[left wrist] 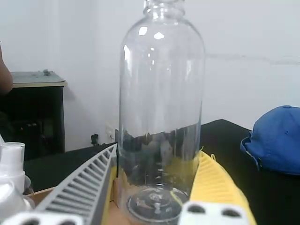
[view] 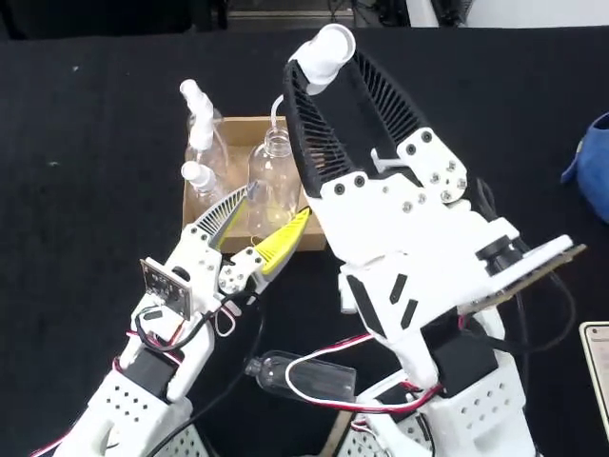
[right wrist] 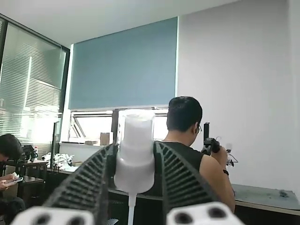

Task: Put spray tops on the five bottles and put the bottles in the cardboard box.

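Between the fingers of your left tool (view: pixel 274 205), a clear bottle (view: pixel 271 167) stands upright and uncapped. The tool is clamped on its lower body, grey finger on one side and yellow on the other. The bottle is inside the cardboard box (view: pixel 238 133), close to the wall nearest the tool. Just past the grey finger, three capped bottles (view: pixel 202 119) crowd that side of the box. The yellow finger's side has free floor up to the box wall. Bare black bench (view: pixel 114 114) lies all around the box.

Your right tool (view: pixel 326 57) is raised high and pinches a white spray top (view: pixel 333 43) at its fingertips. The right wrist view shows the spray top's (right wrist: pixel 135 136) thin dip tube hanging straight down between the fingers.

The left wrist view shows the bottle's (left wrist: pixel 161 108) open neck and its base against brown card. The high view shows another uncapped bottle (view: pixel 304 376) lying on its side behind both tools, among the cables. A blue cap (view: pixel 592 171) sits well off to the right tool's side, and a card (view: pixel 596 357) lies at the bench edge, its print too small to read.
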